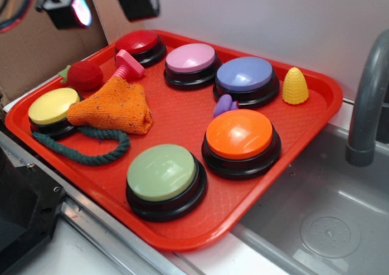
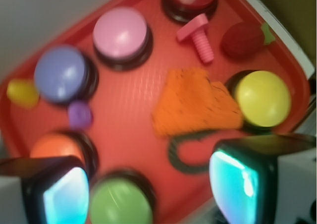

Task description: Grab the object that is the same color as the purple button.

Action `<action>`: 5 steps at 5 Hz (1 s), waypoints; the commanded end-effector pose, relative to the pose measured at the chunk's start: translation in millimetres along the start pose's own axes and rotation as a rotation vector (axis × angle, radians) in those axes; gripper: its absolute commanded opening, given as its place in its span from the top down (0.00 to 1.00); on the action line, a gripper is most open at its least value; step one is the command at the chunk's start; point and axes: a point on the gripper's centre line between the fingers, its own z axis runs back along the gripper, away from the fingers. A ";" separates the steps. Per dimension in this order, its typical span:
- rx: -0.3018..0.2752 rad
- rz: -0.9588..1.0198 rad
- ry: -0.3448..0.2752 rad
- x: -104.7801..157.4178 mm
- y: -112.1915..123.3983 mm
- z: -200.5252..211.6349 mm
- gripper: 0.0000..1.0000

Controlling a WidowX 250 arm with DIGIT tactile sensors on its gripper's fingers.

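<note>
Purple toy [image 1: 224,105]: small, glossy, lumpy, betw domed purple button [image 1: 245,75] & orange btn [image 1: 239,134]; end effector [image 2: 148,184] wide open, empty.

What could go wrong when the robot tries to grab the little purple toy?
1. The purple toy sits squeezed between the purple button and the orange button, so the hand might bump or press a button instead.
2. The toy is small, glossy and lumpy, so it could slip out.
3. The hand is open and high above the red tray, so it could come down off target.

Fingers [image 2: 64,194] apart, high, empty.
</note>
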 end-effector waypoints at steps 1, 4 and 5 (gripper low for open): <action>-0.070 -0.006 -0.012 17.4 -42.0 -46.8 0.00; -0.023 -0.073 0.010 22.3 -70.1 -98.7 0.00; -0.017 -0.087 0.002 22.9 -73.6 -105.1 0.00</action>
